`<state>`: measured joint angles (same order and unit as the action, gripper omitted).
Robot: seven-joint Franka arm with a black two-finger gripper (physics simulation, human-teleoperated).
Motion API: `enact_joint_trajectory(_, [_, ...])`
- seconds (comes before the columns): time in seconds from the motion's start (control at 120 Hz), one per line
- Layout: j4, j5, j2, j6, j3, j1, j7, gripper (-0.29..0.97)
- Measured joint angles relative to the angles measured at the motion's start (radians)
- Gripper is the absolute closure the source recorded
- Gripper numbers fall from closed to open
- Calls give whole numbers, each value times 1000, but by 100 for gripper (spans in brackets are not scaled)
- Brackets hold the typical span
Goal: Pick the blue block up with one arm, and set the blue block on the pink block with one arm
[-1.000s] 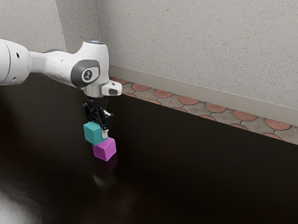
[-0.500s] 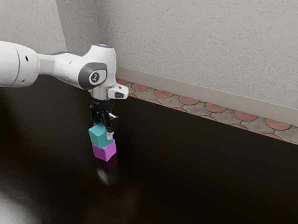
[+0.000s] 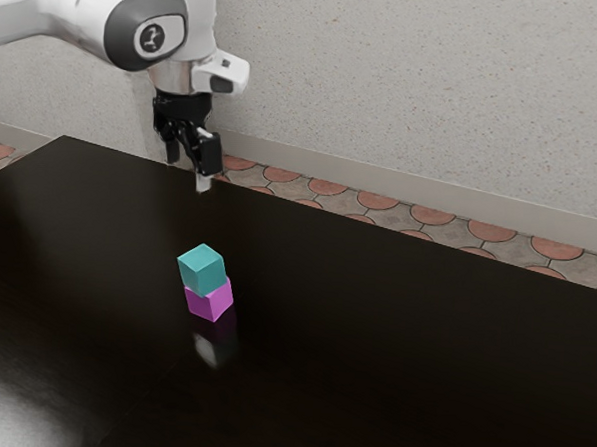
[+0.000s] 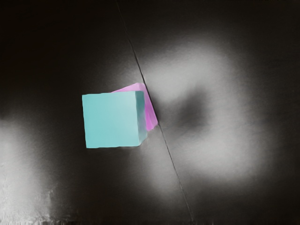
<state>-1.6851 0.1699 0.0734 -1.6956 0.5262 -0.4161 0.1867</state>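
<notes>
White arm [image 3: 89, 12] high above blue block [image 3: 201, 266], fingers [image 3: 208, 157] apart

Bare rendered room, dark glossy table [image 3: 421, 370], speckled walls [image 3: 436, 81], terracotta tile floor [image 3: 431, 216]

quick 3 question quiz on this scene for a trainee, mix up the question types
1. True or false: the blue block sits on the pink block.
2. The gripper is: A shut on the blue block; B open, well above both blocks; C touching the pink block.
3. Which block touches the table?
Key: 1 true; 2 B; 3 the pink block.
</notes>
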Motion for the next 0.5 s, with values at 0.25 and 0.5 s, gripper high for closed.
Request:
enact_joint_trajectory(0.25, [87,-31,-121,229,9,98,182,1])
enact_joint_trajectory(0.5, [326,-25,-163,418,4,-8,329,0])
